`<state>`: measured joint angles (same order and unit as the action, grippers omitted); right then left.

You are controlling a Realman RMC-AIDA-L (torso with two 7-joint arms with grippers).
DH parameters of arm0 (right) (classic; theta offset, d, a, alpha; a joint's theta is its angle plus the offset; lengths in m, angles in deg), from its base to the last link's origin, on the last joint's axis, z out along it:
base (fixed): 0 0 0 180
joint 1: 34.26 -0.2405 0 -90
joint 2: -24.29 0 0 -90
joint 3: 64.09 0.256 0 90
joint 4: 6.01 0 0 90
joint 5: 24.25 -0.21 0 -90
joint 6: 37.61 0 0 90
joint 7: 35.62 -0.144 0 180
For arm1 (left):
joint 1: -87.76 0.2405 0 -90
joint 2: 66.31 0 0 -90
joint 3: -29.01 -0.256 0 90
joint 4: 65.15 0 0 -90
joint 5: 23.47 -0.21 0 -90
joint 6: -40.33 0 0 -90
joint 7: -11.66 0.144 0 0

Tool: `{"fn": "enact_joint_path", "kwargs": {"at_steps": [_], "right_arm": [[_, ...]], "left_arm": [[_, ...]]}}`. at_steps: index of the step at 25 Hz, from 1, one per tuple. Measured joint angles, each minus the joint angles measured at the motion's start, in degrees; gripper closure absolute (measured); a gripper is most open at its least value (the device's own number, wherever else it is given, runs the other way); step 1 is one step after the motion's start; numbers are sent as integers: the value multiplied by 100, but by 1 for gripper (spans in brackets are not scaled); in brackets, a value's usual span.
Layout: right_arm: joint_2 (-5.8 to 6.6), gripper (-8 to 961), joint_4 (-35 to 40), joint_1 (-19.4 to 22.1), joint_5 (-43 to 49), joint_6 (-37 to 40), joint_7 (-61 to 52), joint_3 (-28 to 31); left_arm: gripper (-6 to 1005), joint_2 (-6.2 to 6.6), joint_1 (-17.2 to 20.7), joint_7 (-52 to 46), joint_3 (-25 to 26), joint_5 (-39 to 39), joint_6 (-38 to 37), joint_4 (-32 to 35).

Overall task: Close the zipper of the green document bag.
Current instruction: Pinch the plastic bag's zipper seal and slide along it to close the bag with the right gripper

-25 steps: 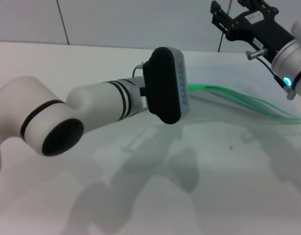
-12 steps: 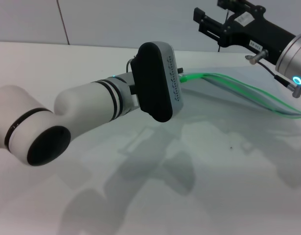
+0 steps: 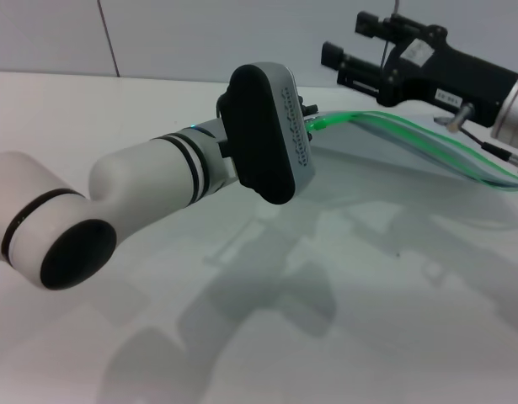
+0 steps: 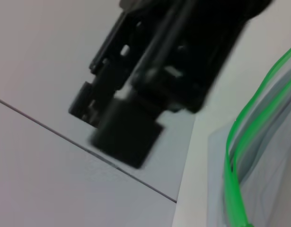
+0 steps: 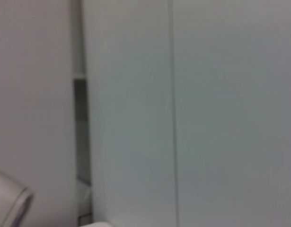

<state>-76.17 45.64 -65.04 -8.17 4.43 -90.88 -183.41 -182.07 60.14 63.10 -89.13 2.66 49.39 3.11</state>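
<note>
- Two arms were over the white table, and both were up near the far edge of it, close to the grey wall.
- The green document bag lay at the far right of the table, a pale blue-grey pouch with one end lifted off the surface.
- The zipper ran as bright green strips along the pouch's edge; in the left wrist view the two green lines stood apart along the mouth, so the bag looked unzipped there. I could not make out the slider.
- Nothing could be made out inside the pouch through its cloudy plastic.
- The left gripper was at the raised green end of the zipper, but the wrist camera housing hid its fingers, so I could not tell whether they were apart or together.
- The right gripper hung in the air above the bag, not touching it, its black fingers pointing toward the left arm; they were parted.
- The right wrist view showed pale panels with a dark gap between them and part of a grey device at the lower left.
</note>
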Motion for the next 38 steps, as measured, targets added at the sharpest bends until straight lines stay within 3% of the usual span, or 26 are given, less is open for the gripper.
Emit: {"fn": "enact_joint_path", "kwargs": {"at_steps": [2, 3, 4, 9, 15, 16, 17, 26, 38], "right_arm": [[-49, 246, -93, -7, 616, 194, -291, 261], [-147, 246, -150, 3, 1149, 268, -416, 527], [-147, 246, -150, 3, 1149, 268, -416, 527], [-452, 246, -217, 70, 2448, 282, -532, 1237], [-687, 245, -416, 86, 3617, 763, -703, 2063], [-831, 245, -449, 89, 4093, 785, -688, 2358], [-831, 245, -449, 89, 4093, 785, -688, 2358], [-1502, 245, -36, 328, 6111, 816, -638, 3587], [-1554, 245, 360, 630, 6272, 1031, -158, 3736]], "left_arm": [[944, -2, 10, 4, 10, 2, -1, 2], [944, -5, 17, 6, 17, 3, -1, 3], [944, -9, 26, 9, 28, 3, -1, 15], [944, -1, 75, -3, 41, 7, -2, 127], [944, -13, 104, -37, 49, 91, -69, 158], [944, -10, 117, -38, 49, 147, -106, 172], [944, -5, 124, -37, 49, 208, -122, 189], [944, 21, 123, -4, 46, 389, -97, 220], [943, 19, 137, -39, 99, 397, -85, 281]]}}
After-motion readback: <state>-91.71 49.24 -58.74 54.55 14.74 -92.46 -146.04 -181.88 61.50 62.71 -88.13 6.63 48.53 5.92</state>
